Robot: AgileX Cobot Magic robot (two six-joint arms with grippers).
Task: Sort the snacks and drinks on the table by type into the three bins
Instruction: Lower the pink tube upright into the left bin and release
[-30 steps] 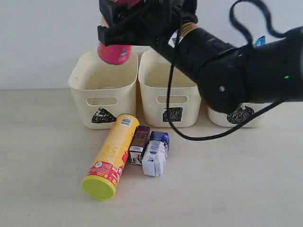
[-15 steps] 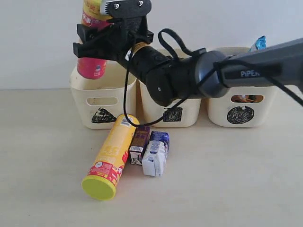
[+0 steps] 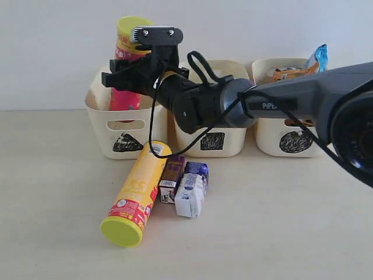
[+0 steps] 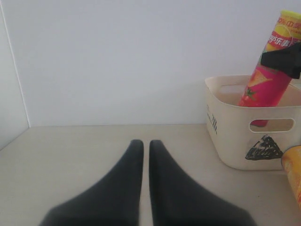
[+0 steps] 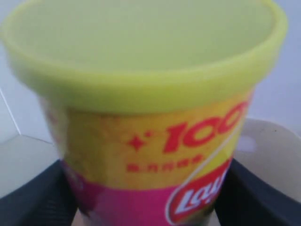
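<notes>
The magenta canister (image 3: 129, 44) is held upright with its lower end inside the triangle bin (image 3: 98, 114), its yellow lid on top. My right gripper (image 3: 132, 79), reaching across from the right, is shut on the magenta canister (image 5: 150, 141), one dark finger (image 5: 28, 200) on each side. The yellow canister (image 3: 137, 189) lies on the table (image 3: 280, 221) in front of the bins. Beside it are the dark purple-brown carton and blue-white carton (image 3: 190, 196). My left gripper (image 4: 142, 143) is shut and empty, high over the table, left of the triangle bin (image 4: 235, 136).
The square bin (image 3: 213, 119) stands in the middle. The circle bin (image 3: 294, 137) at the right holds the blue-white bag (image 3: 319, 57) and the orange bag (image 3: 288, 73). A pale wall runs right behind the bins.
My right gripper has swung left and down with the magenta canister, which went from hanging above the triangle bin to being held partly inside it. The left gripper's earlier position is not shown.
</notes>
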